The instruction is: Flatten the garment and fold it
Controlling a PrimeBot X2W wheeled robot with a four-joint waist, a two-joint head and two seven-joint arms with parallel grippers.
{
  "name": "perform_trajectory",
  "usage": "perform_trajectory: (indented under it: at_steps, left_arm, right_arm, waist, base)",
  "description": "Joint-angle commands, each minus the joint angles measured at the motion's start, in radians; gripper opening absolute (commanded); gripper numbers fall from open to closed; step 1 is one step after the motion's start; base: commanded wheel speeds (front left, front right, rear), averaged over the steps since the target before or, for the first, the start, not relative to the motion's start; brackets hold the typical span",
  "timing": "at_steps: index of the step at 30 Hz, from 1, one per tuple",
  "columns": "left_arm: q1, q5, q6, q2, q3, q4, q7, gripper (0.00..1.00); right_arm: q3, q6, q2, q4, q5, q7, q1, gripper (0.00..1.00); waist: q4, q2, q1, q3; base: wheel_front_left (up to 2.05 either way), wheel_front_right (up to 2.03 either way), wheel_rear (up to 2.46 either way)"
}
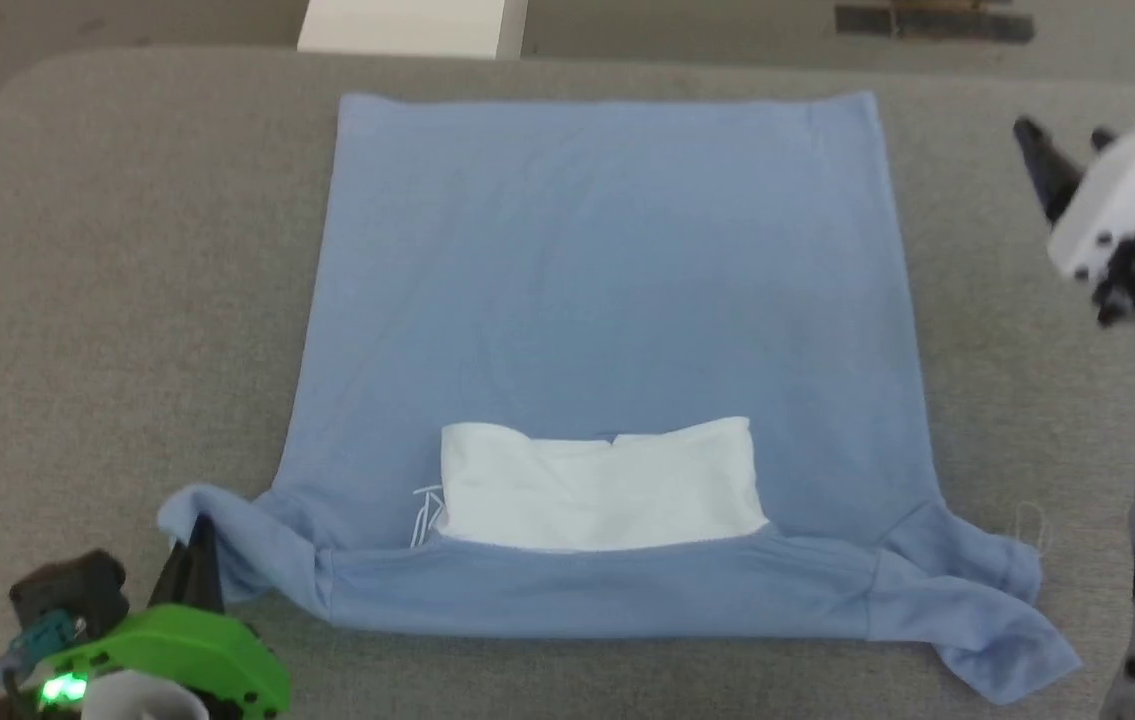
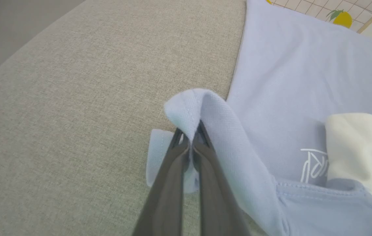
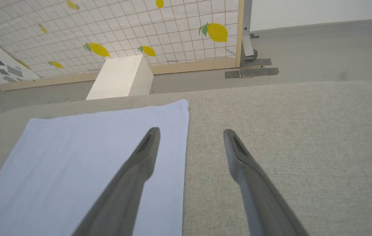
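Note:
The garment (image 1: pixel 607 300), a light blue T-shirt, lies spread on the grey surface, hem at the far side and collar near me. A white patch of fabric (image 1: pixel 597 485) shows at the neck, with white lettering (image 2: pixel 313 165) beside it. My left gripper (image 2: pixel 189 136) is shut on the near-left sleeve (image 1: pixel 202 520), which folds over its fingertips. My right gripper (image 3: pixel 190 132) hovers open above the shirt's far right edge (image 3: pixel 186 137), nothing between its fingers. In the head view the right gripper (image 1: pixel 1062 135) sits at the upper right. The right sleeve (image 1: pixel 987 610) lies crumpled.
The grey cushioned surface (image 1: pixel 127 300) extends left and right of the shirt. A white box (image 3: pixel 120 77) stands on the floor beyond the far edge, before a lemon-patterned panel (image 3: pixel 123 26).

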Motion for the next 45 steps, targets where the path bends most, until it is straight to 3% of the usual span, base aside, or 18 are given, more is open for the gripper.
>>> perform_trajectory:
  at_steps: [1, 10, 20, 24, 25, 26, 27, 32, 36, 40, 45]
  left_arm:
    - [-0.038, 0.010, -0.004, 0.006, -0.006, -0.014, -0.007, 0.00]
    - [-0.119, 0.036, -0.033, 0.000, -0.050, -0.061, -0.008, 0.00]
    - [-0.135, 0.025, -0.050, -0.029, -0.068, -0.085, -0.035, 0.00]
    - [-0.141, 0.023, -0.055, -0.036, -0.071, -0.075, -0.044, 0.00]
    - [-0.142, 0.022, -0.055, -0.036, -0.070, -0.071, -0.045, 0.00]
    - [-0.143, 0.021, -0.055, -0.036, -0.068, -0.065, -0.047, 0.00]
    - [-0.143, 0.020, -0.055, -0.036, -0.066, -0.061, -0.049, 0.00]
    - [-0.147, 0.021, -0.062, -0.023, -0.060, -0.035, -0.054, 0.00]
    - [-0.156, 0.019, -0.077, -0.015, -0.063, -0.004, -0.055, 0.00]
    - [-0.162, 0.014, -0.090, -0.009, -0.068, 0.039, -0.050, 0.00]
    - [-0.146, 0.000, -0.093, -0.008, -0.067, 0.081, -0.049, 0.00]
  right_arm:
    - [0.009, -0.001, -0.016, 0.039, -0.041, 0.013, -0.057, 1.00]
    - [0.053, -0.001, -0.071, 0.225, -0.234, 0.135, -0.352, 1.00]
    - [0.159, -0.001, -0.127, 0.297, -0.317, 0.300, -0.466, 1.00]
    - [0.196, -0.001, -0.137, 0.307, -0.293, 0.348, -0.466, 1.00]
    - [0.200, -0.001, -0.138, 0.310, -0.284, 0.366, -0.464, 0.82]
    - [0.207, -0.001, -0.141, 0.311, -0.273, 0.382, -0.462, 0.30]
    - [0.200, -0.001, -0.145, 0.306, -0.265, 0.387, -0.462, 0.00]
    - [0.138, -0.001, -0.151, 0.251, -0.201, 0.358, -0.457, 0.00]
    - [0.129, -0.001, -0.189, 0.162, -0.086, 0.252, -0.432, 0.00]
    - [0.146, -0.001, -0.252, 0.043, 0.029, 0.210, -0.319, 0.00]
    - [0.158, -0.001, -0.308, -0.151, 0.141, 0.242, -0.058, 0.00]
  waist:
    - [0.063, -0.0001, 0.0001, 0.137]
    - [0.161, -0.0001, 0.0001, 0.337]
    - [0.199, -0.0001, 0.0001, 0.425]
    - [0.199, -0.0001, 0.0001, 0.430]
    - [0.198, -0.0001, 0.0001, 0.428]
    - [0.194, -0.0001, 0.0001, 0.422]
    - [0.191, -0.0001, 0.0001, 0.416]
    - [0.160, -0.0001, 0.0001, 0.339]
    - [0.125, -0.0001, 0.0001, 0.251]
    - [0.075, -0.0001, 0.0001, 0.150]
    - [0.007, -0.0001, 0.0001, 0.044]
  base:
    - [0.00, 0.00, 0.00]
    - [0.00, 0.00, 0.00]
    - [0.00, 0.00, 0.00]
    - [0.00, 0.00, 0.00]
    - [0.00, 0.00, 0.00]
    - [0.00, 0.00, 0.00]
    - [0.00, 0.00, 0.00]
    - [0.00, 0.00, 0.00]
    - [0.00, 0.00, 0.00]
    - [0.00, 0.00, 0.00]
    - [0.00, 0.00, 0.00]
